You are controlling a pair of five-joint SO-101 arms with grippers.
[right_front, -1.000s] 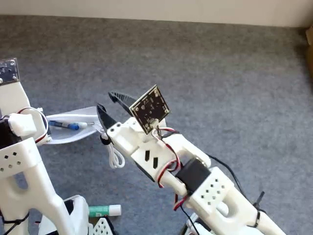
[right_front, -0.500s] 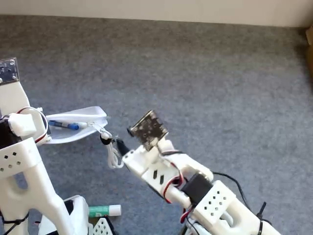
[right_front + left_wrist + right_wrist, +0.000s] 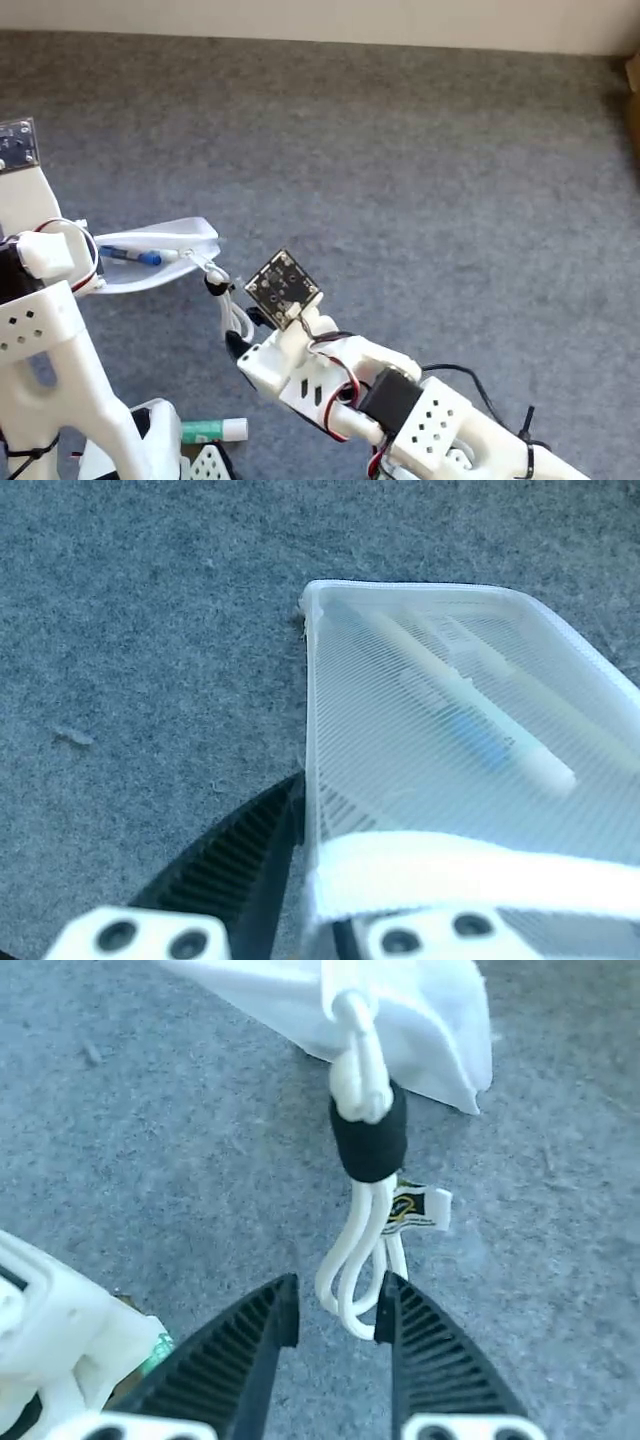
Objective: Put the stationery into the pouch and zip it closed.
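The clear pouch [image 3: 370,750] holds a blue-marked pen [image 3: 470,715].

White printed arms [image 3: 445,425], blk servos [image 3: 388,398], red/white wires [image 3: 340,345], blk ribbed right gripper [image 3: 337,1305], bare cam PCB [image 3: 284,287]

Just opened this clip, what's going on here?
The left pincer clamps one end of a clear pouch with a pen inside. The right pincer is open and straddles the white cord loop on the pouch's zip pull, not yet closed on it. A glue stick lies on the grey carpet, outside the pouch.
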